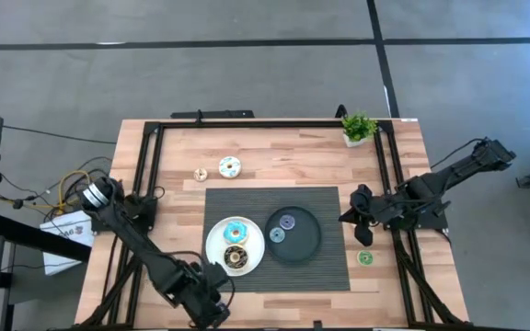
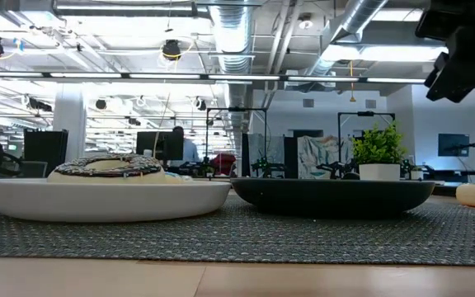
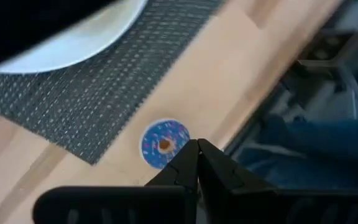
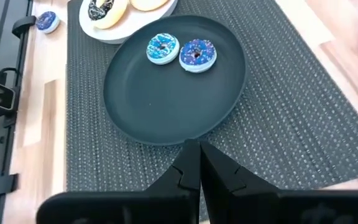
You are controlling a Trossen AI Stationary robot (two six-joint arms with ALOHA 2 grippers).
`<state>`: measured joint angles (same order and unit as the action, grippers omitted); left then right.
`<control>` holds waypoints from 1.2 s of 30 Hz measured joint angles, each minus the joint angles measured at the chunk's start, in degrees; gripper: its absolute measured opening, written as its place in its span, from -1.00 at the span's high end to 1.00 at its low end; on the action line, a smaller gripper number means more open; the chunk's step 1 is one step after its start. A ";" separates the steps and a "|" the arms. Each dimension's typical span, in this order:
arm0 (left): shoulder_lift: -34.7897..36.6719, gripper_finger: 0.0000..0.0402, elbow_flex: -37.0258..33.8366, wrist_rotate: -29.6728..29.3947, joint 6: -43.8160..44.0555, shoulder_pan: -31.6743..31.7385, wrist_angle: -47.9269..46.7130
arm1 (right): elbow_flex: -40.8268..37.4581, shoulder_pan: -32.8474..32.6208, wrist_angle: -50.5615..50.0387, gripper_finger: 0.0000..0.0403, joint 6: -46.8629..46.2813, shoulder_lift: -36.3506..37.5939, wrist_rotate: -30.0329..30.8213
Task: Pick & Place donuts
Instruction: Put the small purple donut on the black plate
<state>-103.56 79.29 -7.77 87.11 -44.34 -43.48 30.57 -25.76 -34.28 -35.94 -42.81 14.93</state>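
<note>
On the black plate (image 4: pixel 135 106), two small donuts (image 4: pixel 163 48) lie flat

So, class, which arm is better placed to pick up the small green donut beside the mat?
Right. The small green donut lies on the wood close to the right gripper; the left gripper sits across the mat, near the white plate.
</note>
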 joint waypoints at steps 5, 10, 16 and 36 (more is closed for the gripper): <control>-2.63 0.92 -0.02 2.66 8.98 1.33 0.48 | 0.00 0.00 0.02 1.00 0.41 0.00 0.22; -2.61 0.64 -0.02 1.75 12.05 1.57 0.75 | 0.00 0.02 0.00 1.00 0.41 0.00 0.22; -2.89 0.20 -0.02 -0.37 12.27 1.95 0.96 | 0.00 0.02 0.00 1.00 0.43 0.00 0.22; -8.18 -0.30 -0.09 6.53 23.11 3.85 0.40 | 0.07 0.02 -0.13 1.00 0.43 -0.04 0.43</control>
<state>-111.74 79.20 -1.24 110.22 -40.49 -43.08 30.63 -25.74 -34.41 -35.51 -42.85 15.37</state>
